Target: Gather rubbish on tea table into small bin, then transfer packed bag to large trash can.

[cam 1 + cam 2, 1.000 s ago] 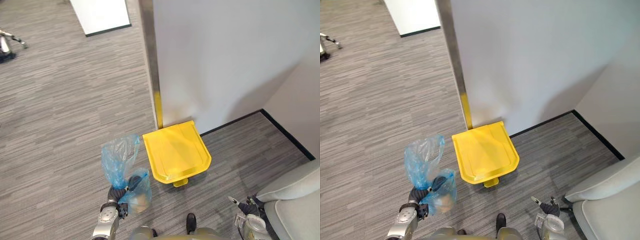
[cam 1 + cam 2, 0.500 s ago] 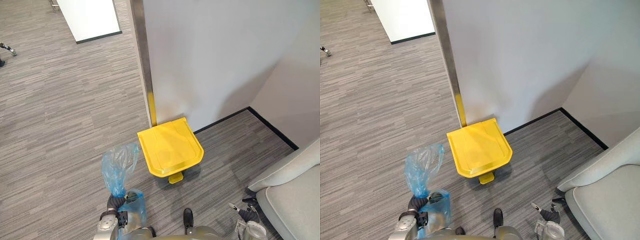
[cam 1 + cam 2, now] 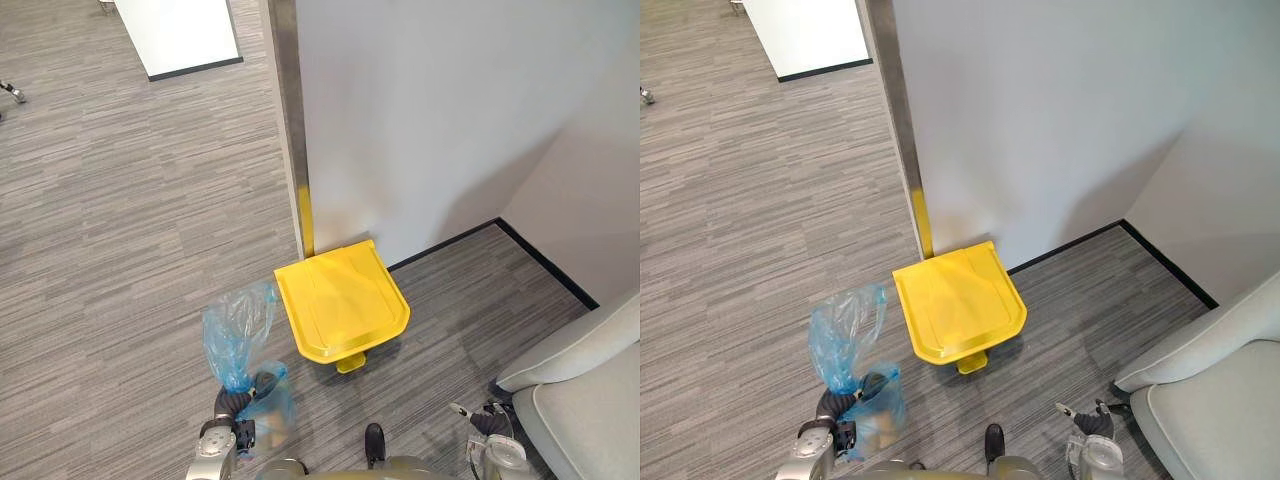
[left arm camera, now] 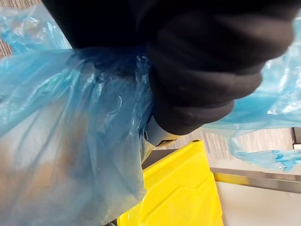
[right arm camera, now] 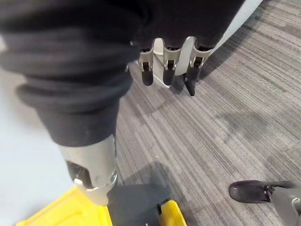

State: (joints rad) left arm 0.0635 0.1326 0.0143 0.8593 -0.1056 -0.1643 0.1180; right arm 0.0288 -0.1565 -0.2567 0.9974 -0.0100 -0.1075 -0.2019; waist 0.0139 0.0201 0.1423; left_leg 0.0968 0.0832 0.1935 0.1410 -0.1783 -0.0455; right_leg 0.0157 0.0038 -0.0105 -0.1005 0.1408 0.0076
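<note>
the fingers of the left hand (image 3: 231,403) are curled tight round the gathered neck of the blue bag (image 3: 240,330). the bag hangs from that fist above the floor (image 3: 120,250), its loose mouth flaring up past the hand and its filled belly sagging beside the wrist. thin film like this should be light, soft and slippery. it will swing, and could tear if snagged, so the bunched neck looks the right place to hold. just beside it, apart as far as i can tell, stands the yellow trash can (image 3: 340,300), lid closed, its pedal (image 3: 350,362) facing the robot. the right hand (image 5: 167,63) hangs with straight fingers, holding nothing.
</note>
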